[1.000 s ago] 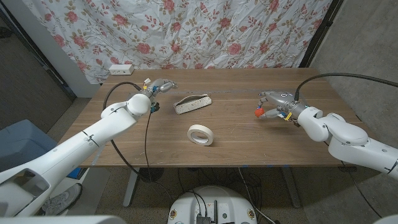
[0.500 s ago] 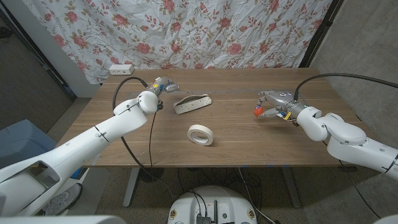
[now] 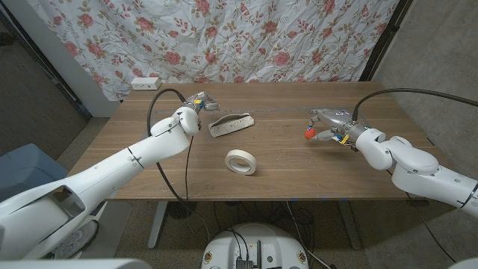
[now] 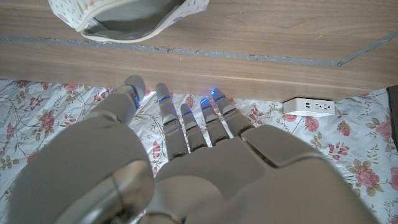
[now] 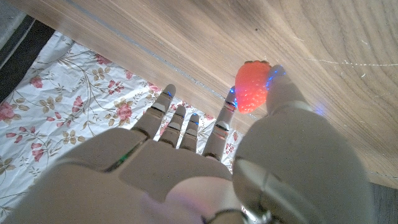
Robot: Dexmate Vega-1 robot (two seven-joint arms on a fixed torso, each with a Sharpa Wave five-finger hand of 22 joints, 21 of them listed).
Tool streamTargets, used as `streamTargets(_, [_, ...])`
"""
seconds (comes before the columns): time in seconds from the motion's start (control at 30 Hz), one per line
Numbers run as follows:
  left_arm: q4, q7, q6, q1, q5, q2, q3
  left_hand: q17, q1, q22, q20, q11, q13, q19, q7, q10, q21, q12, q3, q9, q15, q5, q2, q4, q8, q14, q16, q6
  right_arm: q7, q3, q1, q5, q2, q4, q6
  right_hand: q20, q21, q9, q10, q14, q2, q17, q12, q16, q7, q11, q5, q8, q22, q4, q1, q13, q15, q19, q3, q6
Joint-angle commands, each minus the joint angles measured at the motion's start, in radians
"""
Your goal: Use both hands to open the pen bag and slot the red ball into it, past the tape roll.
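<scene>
The red ball [image 3: 309, 135] sits pinched in the right hand [image 3: 326, 125] at the right side of the table [image 3: 284, 168], and in the right wrist view the ball [image 5: 251, 86] shows between the thumb and a finger, the other fingers [image 5: 186, 127] stretched out beyond it; its surface looks pitted and its top carries a small tuft, so it may be a toy strawberry rather than a plain ball; over the last second this hand and its load have hardly shifted, so the ball is well apart from the pen bag [image 3: 230, 123], which lies toward the far middle of the table with its mouth slightly agape; the tape roll [image 3: 241, 161] lies flat nearer the robot, between the bag and the table's front edge, untouched; what has changed is the left arm, which has swung in from the left over the second, so that the left hand [image 3: 200, 102] now hovers just beside the bag's left end, not yet touching it as far as the head view shows; in the left wrist view the left hand [image 4: 186, 155] holds nothing, its fingers [image 4: 168, 118] straight and a little apart, with the bag [image 4: 127, 18] ahead of them; I judge the left hand is about to take hold of the bag's rim, while the right still has to carry the ball across; the opening looks narrow, so spreading it comes first.
</scene>
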Motion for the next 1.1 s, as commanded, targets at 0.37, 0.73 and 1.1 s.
streamTargets(0.37, [0.041, -0.133, 0.236, -0.189, 0.158, -0.071, 0.226, 0.002, 0.049, 0.003, -0.002, 0.012, 0.002, 0.017, 0.015, 0.026, 0.008, 0.010, -0.020, 0.002, -0.013, 0.003, -0.004, 0.003, 0.006, 0.021, 0.006, 0.070, -0.023, -0.001, -0.004, -0.011, 0.010, 0.002, 0.008, 0.003, -0.002, 0.005, 0.012, 0.007, 0.009, 0.005, -0.003, 0.009, -0.014, -0.002, 0.003, 0.009, 0.002, -0.002, 0.006, 0.002, 0.006, -0.005, -0.004, 0.024])
streamTargets(0.73, [0.094, -0.197, 0.293, -0.279, 0.174, -0.099, 0.327, 0.002, 0.089, 0.003, 0.002, 0.010, 0.001, 0.008, 0.013, 0.027, 0.003, 0.004, -0.035, 0.001, -0.013, 0.002, -0.003, 0.006, -0.010, 0.010, 0.000, 0.095, -0.034, 0.002, -0.006, -0.014, 0.019, -0.001, 0.002, 0.004, -0.002, 0.005, 0.014, 0.008, 0.011, 0.006, -0.004, 0.010, -0.014, -0.004, 0.003, 0.012, 0.002, -0.002, 0.007, 0.002, 0.006, -0.005, -0.005, 0.029])
streamTargets(1.1, [0.136, -0.193, 0.311, -0.303, 0.157, -0.119, 0.365, 0.002, 0.121, 0.004, -0.001, 0.011, 0.001, 0.009, 0.020, 0.038, 0.005, 0.005, -0.057, 0.002, -0.018, 0.001, 0.000, 0.009, -0.025, 0.024, 0.006, 0.126, -0.048, -0.009, 0.012, -0.029, 0.045, 0.013, 0.003, 0.002, -0.002, 0.005, 0.018, 0.008, 0.012, 0.007, -0.004, 0.010, -0.014, -0.004, 0.002, 0.014, 0.002, -0.002, 0.006, 0.002, 0.005, -0.006, -0.006, 0.033])
